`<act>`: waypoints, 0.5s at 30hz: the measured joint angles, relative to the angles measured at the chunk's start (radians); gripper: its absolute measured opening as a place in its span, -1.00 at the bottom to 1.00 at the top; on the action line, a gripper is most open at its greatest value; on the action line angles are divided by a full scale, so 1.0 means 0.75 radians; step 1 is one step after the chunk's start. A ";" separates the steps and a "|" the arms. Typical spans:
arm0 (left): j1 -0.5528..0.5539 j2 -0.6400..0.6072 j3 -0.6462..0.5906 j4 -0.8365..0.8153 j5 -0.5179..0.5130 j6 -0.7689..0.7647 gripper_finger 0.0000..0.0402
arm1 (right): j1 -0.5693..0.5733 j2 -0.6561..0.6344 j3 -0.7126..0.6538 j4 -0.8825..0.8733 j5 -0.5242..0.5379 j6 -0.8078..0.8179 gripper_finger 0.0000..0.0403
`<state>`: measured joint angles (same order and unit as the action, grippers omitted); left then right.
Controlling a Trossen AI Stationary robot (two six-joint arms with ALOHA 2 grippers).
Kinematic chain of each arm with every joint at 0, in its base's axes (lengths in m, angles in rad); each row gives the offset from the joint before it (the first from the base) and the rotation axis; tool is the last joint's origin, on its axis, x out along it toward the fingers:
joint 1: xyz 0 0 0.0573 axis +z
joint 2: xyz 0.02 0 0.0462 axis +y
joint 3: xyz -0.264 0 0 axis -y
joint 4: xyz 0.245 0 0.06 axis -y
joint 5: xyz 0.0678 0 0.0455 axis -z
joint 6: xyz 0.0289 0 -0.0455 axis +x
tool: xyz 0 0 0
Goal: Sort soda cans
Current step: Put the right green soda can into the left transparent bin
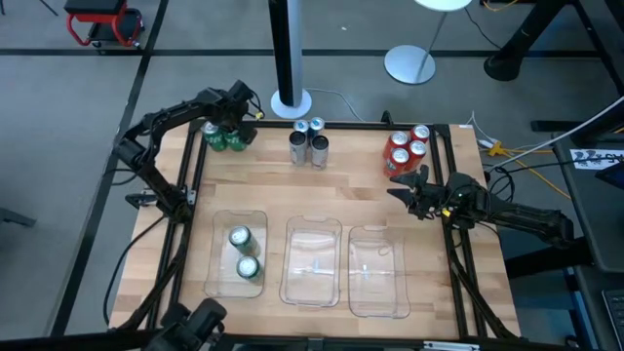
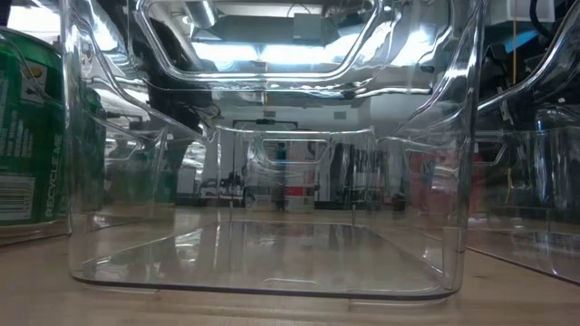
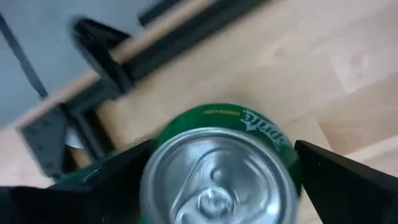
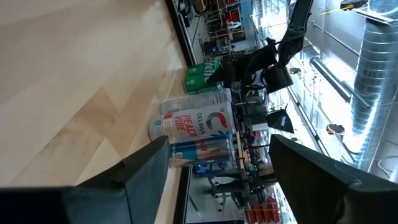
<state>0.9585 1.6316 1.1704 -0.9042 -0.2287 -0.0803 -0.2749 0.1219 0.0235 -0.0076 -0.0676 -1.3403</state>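
The wooden tabletop carries three clear plastic trays side by side along its near half: the left tray, the middle tray and the right tray. In the low view the middle tray's clear walls fill most of the picture.

The left arm reaches to the far left corner of the tabletop, where the left hand is down over the green cans standing there. In the left wrist view its two dark fingers stand open on either side of one green can, with its silver top between them; whether they press on the can cannot be told.

The right arm reaches in across the right edge of the tabletop, and the right hand hangs just in front of the red cans, holding nothing, fingers spread apart.

Two green cans stand upright inside the left tray, one behind the other; one of them shows at the edge of the low view. The silver-grey cans stand in a tight cluster at the far middle of the tabletop, and the red cans are grouped at the far right, near the corner. The right wrist view looks toward the silver-grey group.
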 joint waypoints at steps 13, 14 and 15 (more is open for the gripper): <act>0.000 0.076 -0.004 -0.013 0.056 -0.013 0.79 | -0.001 0.000 -0.001 -0.001 -0.002 0.000 0.38; 0.000 0.076 -0.004 -0.010 0.055 -0.013 0.77 | 0.000 0.000 -0.001 -0.001 -0.002 0.000 0.38; 0.000 0.076 -0.004 -0.006 0.055 -0.015 0.74 | 0.000 0.000 -0.001 -0.001 -0.002 0.000 0.38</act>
<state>0.9585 1.6890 1.1675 -0.9084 -0.1877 -0.0914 -0.2751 0.1219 0.0227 -0.0082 -0.0689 -1.3403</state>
